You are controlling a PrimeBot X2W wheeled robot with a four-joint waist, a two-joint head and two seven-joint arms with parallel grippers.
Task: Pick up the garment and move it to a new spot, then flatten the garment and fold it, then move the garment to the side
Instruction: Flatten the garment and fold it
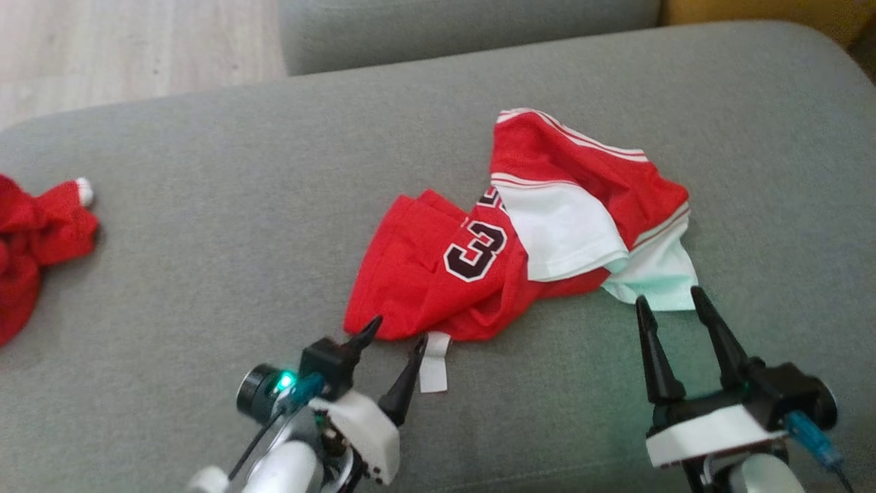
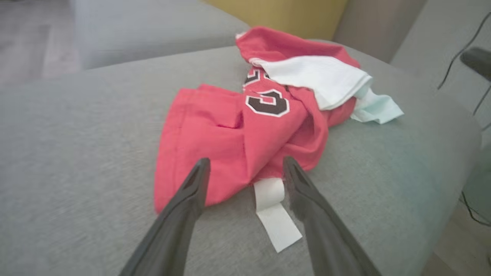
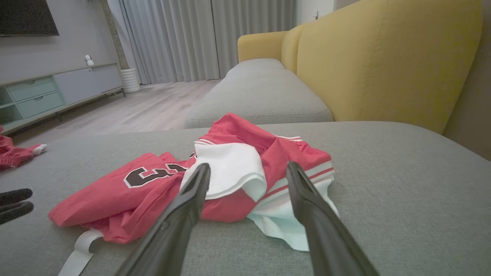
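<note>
The garment (image 1: 438, 274) is a red jersey with a dark number and white sleeves, lying crumpled on the grey cushion (image 1: 205, 205). A white strap (image 1: 434, 363) trails from its near hem. My left gripper (image 1: 395, 332) stands open at that hem, one fingertip at the red edge, the other beside the strap. In the left wrist view the garment (image 2: 230, 142) lies just past the open fingers (image 2: 191, 191). My right gripper (image 1: 674, 298) is open at the pale sleeve corner (image 1: 657, 281), nothing between its fingers. The right wrist view shows the garment (image 3: 230, 172) just beyond the fingertips.
A second red cloth (image 1: 34, 233) lies bunched at the cushion's left edge. Another grey seat (image 3: 261, 92) and a yellow backrest (image 3: 383, 57) stand beyond. Wooden floor (image 1: 102, 48) shows at the far left. The cushion's edge (image 2: 460, 161) drops off on the right of the left wrist view.
</note>
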